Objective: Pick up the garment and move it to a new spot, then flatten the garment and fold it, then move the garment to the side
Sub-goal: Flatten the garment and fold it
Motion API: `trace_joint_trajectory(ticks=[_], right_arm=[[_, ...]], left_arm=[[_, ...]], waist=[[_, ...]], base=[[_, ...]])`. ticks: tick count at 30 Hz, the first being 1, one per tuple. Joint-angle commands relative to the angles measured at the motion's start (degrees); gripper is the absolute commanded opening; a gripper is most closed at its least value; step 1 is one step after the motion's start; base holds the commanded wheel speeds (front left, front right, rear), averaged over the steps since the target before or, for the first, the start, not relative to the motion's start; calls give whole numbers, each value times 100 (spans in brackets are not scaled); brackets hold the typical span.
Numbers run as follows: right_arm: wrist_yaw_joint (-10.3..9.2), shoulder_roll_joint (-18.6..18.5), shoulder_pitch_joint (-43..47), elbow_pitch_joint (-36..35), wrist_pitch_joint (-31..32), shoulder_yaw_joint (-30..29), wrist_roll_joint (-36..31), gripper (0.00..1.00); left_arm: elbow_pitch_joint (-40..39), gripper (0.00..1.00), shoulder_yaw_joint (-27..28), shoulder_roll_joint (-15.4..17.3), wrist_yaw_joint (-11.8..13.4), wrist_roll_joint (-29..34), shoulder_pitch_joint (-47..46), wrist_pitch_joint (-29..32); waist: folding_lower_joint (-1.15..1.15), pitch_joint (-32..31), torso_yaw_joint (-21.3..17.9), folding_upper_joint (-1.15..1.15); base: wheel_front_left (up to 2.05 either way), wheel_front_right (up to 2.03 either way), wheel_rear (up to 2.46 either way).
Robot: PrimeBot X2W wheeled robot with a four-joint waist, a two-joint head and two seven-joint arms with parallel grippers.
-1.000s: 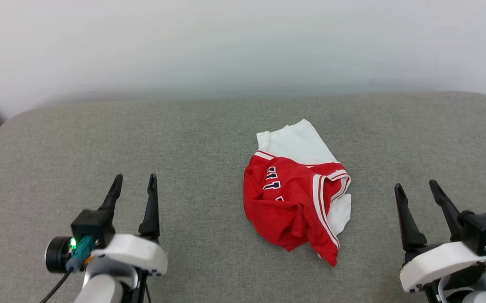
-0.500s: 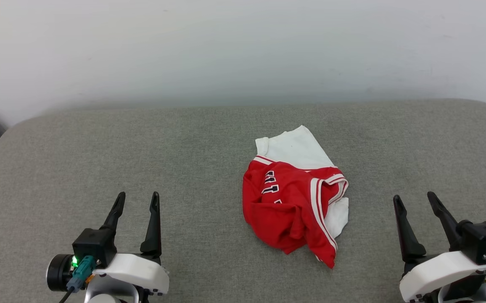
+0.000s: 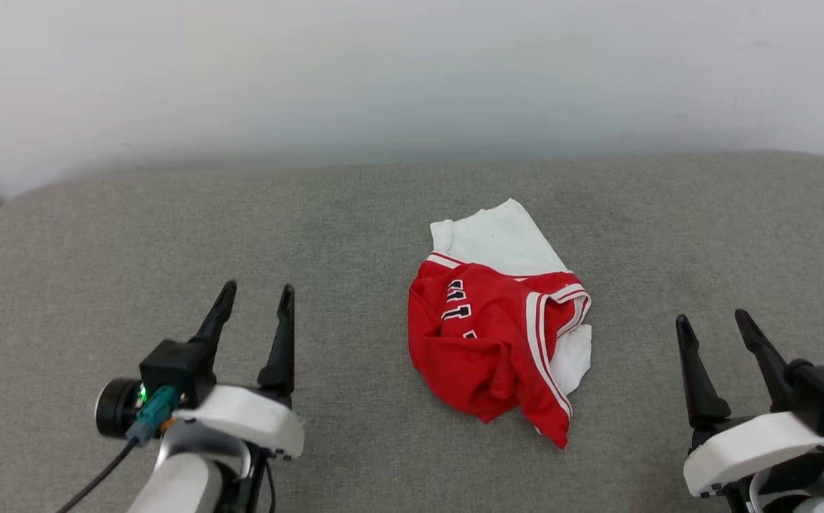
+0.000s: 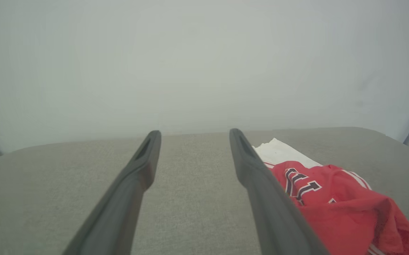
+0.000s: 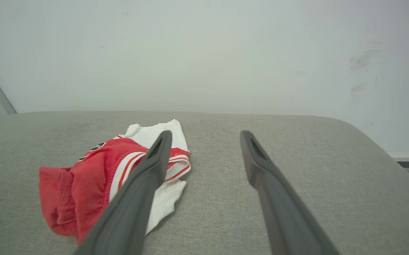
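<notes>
The garment (image 3: pixel 497 335) lies crumpled in one heap on the grey fabric surface (image 3: pixel 98 249), a little right of the middle of the head view. It is not spread out: the red body is bunched, a white sleeve sticks out at the far end, and a second white part shows under the striped trim at the right side. Some black letters with white outline can be read only partly on the red cloth.

The left jaws stand wide open and hold nothing. Their two dark fingers (image 3: pixel 280 342) point away from the robot, and the garment lies to their right, apart from them, with bare surface between. In the left wrist view the garment (image 4: pixel 332 198) shows at the right of the right finger, which covers a part of its edge; the gap between the fingers has only grey fabric.

The right jaws are also wide open and empty. Their fingers (image 3: pixel 693 370) stand at the right of the garment, near but not touching. In the right wrist view the garment (image 5: pixel 84 177) lies at the left, and the left finger crosses in front of it
</notes>
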Motion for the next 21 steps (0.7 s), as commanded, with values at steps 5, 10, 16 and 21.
trace_joint_trajectory(ticks=[5,10,16,21], right_arm=[[-4,6,-250,-103,-65,63,-19,100],[-4,7,-422,-39,-146,118,27,100],[-4,6,-585,106,-272,181,95,100],[-3,7,-713,232,-381,229,171,100]], left_arm=[[224,100,-356,-85,-442,-7,-1001,615],[787,100,-707,-129,-994,-75,-1999,1375],[1633,100,-1017,-165,-1372,-294,-2778,2354],[2374,100,-1480,-47,-1537,-544,-3314,3302]], waist=[[0,471,-178,0],[0,861,-367,0],[0,1180,-572,0],[0,1406,-765,0]], base=[[0,0,0],[0,0,0],[0,0,0],[0,0,0]])
